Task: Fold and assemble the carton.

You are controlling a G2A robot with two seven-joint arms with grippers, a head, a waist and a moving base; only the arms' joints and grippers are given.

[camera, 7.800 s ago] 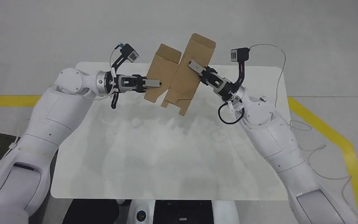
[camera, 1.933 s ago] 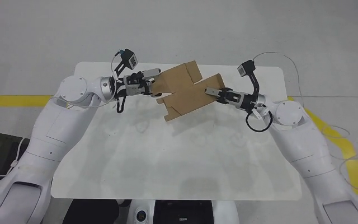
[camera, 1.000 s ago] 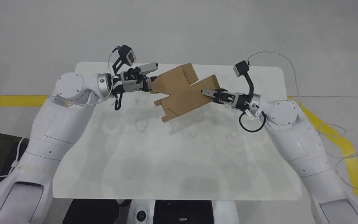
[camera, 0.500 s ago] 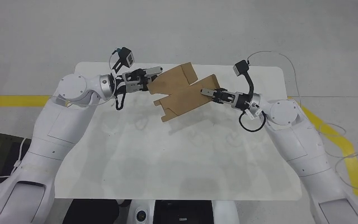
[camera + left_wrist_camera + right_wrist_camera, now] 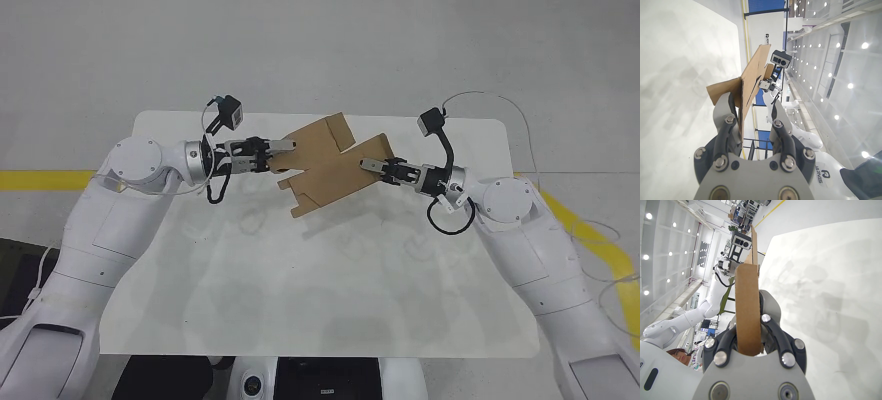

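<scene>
The flat brown carton (image 5: 325,160) is hanging in the air over the far half of the white table (image 5: 300,300), its edges lying inside the table's rim and its lower edge riding above the tabletop. The right gripper (image 5: 368,164) is pinching the flap on its own side. The left gripper (image 5: 283,150) is straddling the opposite corner with its fingers spread, one touching the cardboard and the other standing apart. Grey floor with a yellow line (image 5: 35,180) is running round the table.

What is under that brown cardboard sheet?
The white table lies beneath the carton, a gap between them in the wrist views. From above, the carton covers the patch directly under it.
</scene>
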